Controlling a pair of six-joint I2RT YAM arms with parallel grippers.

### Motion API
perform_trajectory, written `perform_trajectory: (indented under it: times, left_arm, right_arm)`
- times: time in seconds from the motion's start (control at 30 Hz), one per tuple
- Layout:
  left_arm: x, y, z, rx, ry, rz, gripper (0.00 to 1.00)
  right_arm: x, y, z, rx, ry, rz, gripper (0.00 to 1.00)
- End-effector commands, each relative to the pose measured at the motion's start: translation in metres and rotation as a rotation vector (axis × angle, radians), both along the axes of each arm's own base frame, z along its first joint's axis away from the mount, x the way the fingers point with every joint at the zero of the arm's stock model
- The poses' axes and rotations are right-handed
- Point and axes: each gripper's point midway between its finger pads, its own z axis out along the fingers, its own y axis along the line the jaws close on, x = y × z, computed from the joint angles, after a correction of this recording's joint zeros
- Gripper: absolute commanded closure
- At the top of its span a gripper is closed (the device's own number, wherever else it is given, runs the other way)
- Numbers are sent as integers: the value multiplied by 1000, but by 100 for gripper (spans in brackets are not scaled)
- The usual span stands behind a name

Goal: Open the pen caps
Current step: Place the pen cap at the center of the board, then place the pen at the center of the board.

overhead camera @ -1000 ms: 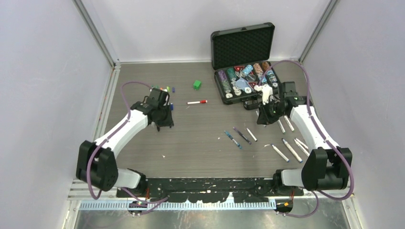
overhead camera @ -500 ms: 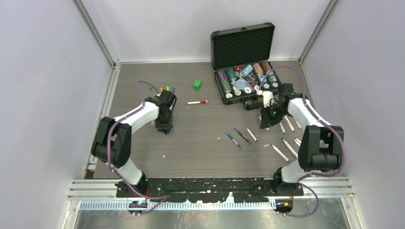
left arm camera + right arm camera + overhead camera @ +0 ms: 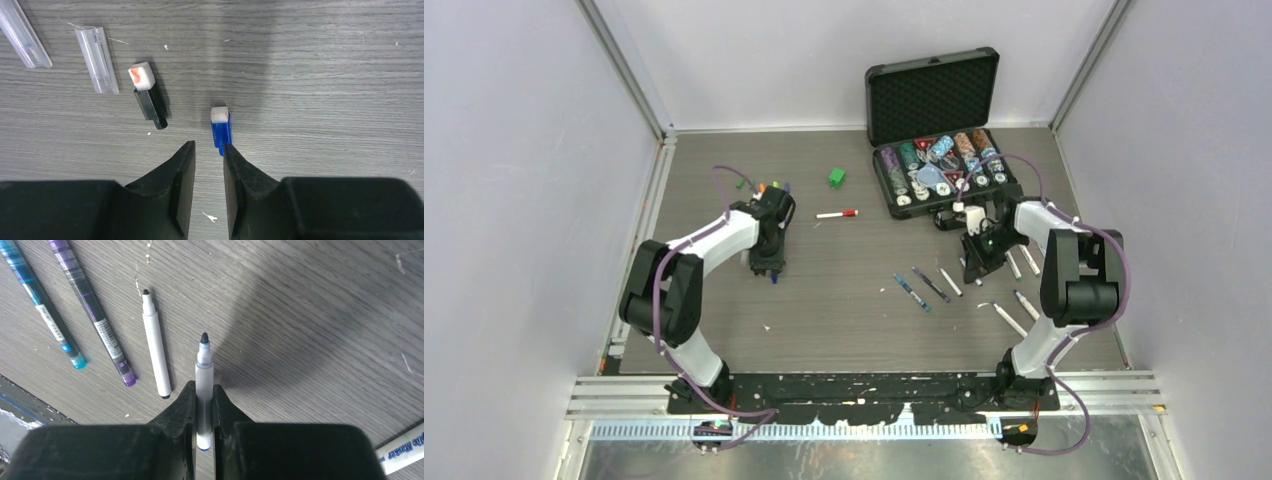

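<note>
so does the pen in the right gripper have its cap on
No, the pen clamped in the right gripper ends in a bare dark tip, with no cap over it.

Two arms bolted to black base rail. At rail's left end, left arm: white shell on long links, chunky black housings at joints. At rail's right end, right arm: same white shells, same black housings. Thin purple cable loops along each arm, down to rail. All-black left gripper: matte wedge-shaped fingers, tapering to blunt tips, flat inner faces. Likewise black right gripper: fingers same wedge shape; small white block mounted behind it, on side away from rail.
</note>
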Motion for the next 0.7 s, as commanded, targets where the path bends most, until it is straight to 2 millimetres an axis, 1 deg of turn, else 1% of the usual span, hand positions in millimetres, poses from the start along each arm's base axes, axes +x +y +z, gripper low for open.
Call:
perform_trajectory:
  times: [0.0, 0.1, 0.13, 0.17, 0.3, 0.43, 0.57, 0.6, 0.67]
  left_arm:
    - [11, 1, 22, 5, -71, -4, 70]
    - [12, 1, 33, -7, -97, -1, 70]
    - [12, 0, 37, -15, -108, -2, 70]
    - [13, 0, 44, -25, -126, 0, 70]
    - [15, -11, 67, -100, -196, -27, 70]
    - [20, -35, 88, -230, -260, -143, 59]
    - [26, -55, 110, -318, -302, -260, 46]
    - [31, -61, 116, -337, -325, -283, 41]
    - [44, -74, 128, -379, -375, -354, 29]
  right_arm:
    - [10, -1, -2, -25, -17, 6, 85]
    - [10, -1, -3, -33, -14, -2, 79]
    - [11, -2, -4, -39, -15, -5, 75]
    - [11, -2, -4, -42, -16, -9, 71]
    - [13, -3, -3, -49, -18, -15, 63]
    - [15, -4, 3, -56, -30, -16, 61]
    - [22, -5, 25, -60, -97, -8, 60]
    - [24, -5, 32, -59, -119, -6, 59]
    - [27, -4, 44, -54, -151, 2, 58]
